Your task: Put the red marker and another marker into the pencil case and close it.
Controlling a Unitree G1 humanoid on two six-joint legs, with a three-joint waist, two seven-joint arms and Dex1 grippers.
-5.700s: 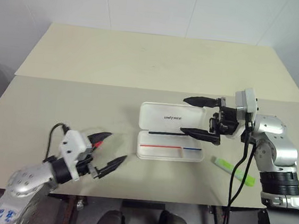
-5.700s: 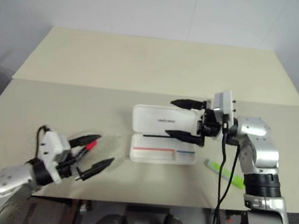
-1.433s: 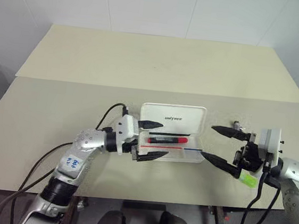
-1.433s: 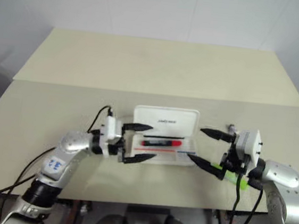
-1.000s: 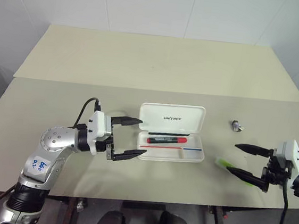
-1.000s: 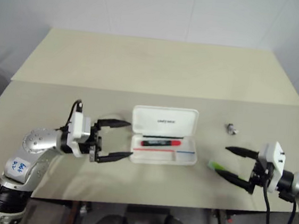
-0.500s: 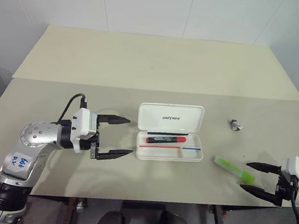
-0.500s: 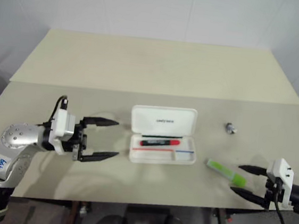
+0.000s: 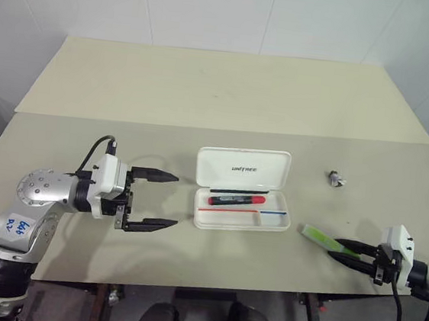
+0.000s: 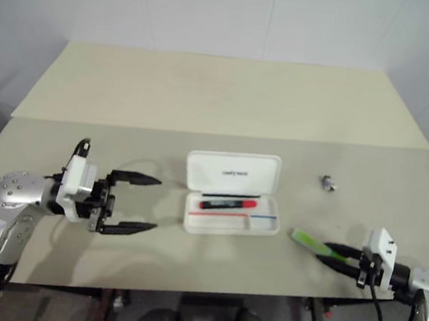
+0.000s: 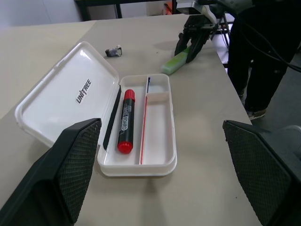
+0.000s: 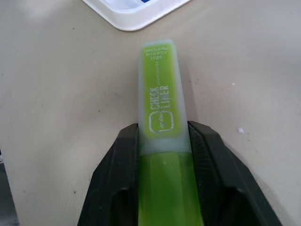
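We note the pencil case (image 9: 243, 188) lying lid-open at table centre, the red marker (image 9: 235, 199) already in its tray. At four o'clock from it, the right gripper (image 9: 349, 250) pinches the green highlighter (image 12: 162, 136) between both fingers, ready for lifting. The left gripper (image 9: 152, 199), at nine o'clock, stands wide and empty, clear of the lid.

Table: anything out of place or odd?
One stray: a small dark metallic bit lies alone on the table, right of the pencil case. Too small to identify. Otherwise tidy: red marker lies in the open case.
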